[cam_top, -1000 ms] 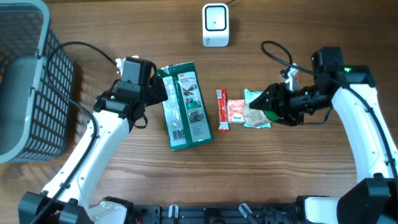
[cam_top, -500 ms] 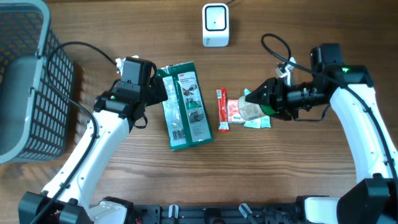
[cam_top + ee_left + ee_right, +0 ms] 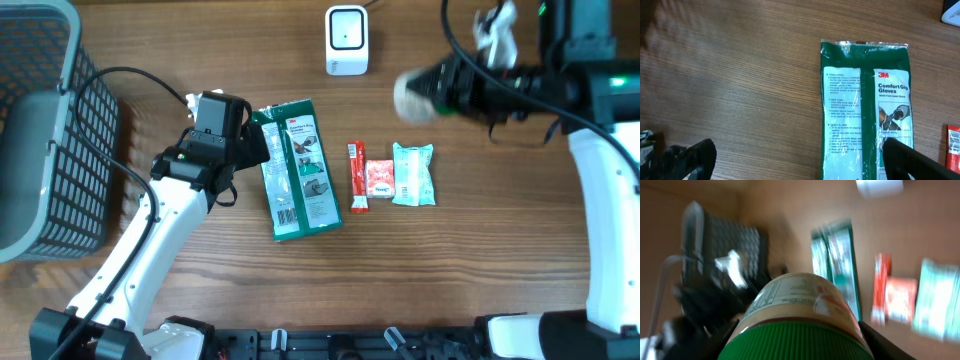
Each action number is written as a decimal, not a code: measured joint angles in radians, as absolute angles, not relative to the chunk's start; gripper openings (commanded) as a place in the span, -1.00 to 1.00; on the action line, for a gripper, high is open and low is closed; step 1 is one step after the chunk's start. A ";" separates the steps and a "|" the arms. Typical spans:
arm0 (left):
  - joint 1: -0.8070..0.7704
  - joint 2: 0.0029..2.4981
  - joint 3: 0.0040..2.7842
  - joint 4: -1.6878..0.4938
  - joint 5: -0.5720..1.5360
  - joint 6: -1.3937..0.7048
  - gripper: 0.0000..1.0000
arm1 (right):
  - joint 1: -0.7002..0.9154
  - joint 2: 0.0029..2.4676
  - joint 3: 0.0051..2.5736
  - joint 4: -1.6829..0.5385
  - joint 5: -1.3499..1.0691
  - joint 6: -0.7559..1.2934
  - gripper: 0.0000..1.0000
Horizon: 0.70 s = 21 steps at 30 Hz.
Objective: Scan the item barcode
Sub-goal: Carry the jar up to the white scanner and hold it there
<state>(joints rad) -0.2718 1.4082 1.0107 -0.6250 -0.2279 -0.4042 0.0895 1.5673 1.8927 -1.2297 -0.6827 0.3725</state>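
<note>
right gripper [image 3: 447, 88]: its jaws are seen partly closed around a jar [image 3: 412, 97] with a green lid, which is held in the air, blurred, to the right of the white scanner [image 3: 347, 40] and apart from the sachets [image 3: 413, 175] lying on the table [image 3: 480, 260]. in the right wrist view dark fingers are seen at both sides of the lid end, with the printed label turned upward. the jar is judged rigid and smooth, fairly heavy if full, so twisting in the grip is possible; hold is best taken at the ridged lid, the barcode being left uncovered. the left gripper [image 3: 800, 157] is spread wide, empty, by the gloves pack [image 3: 867, 110].
</note>
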 measured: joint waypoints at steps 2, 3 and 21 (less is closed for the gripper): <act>-0.272 1.408 1.011 -0.625 -0.228 -0.404 1.00 | 0.130 1.599 1.980 -1.122 -0.635 0.392 -0.91; -0.272 1.408 1.011 -0.625 -0.228 -0.404 1.00 | 0.147 1.608 1.980 -1.058 -0.606 0.397 -0.91; -0.272 1.408 1.011 -0.625 -0.228 -0.404 1.00 | 0.363 2.265 1.990 -0.187 -0.242 0.282 -0.91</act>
<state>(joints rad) -0.2718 1.4082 1.0107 -0.6254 -0.2279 -0.4042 0.3630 2.2650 1.9900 -0.1867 -0.2417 0.2825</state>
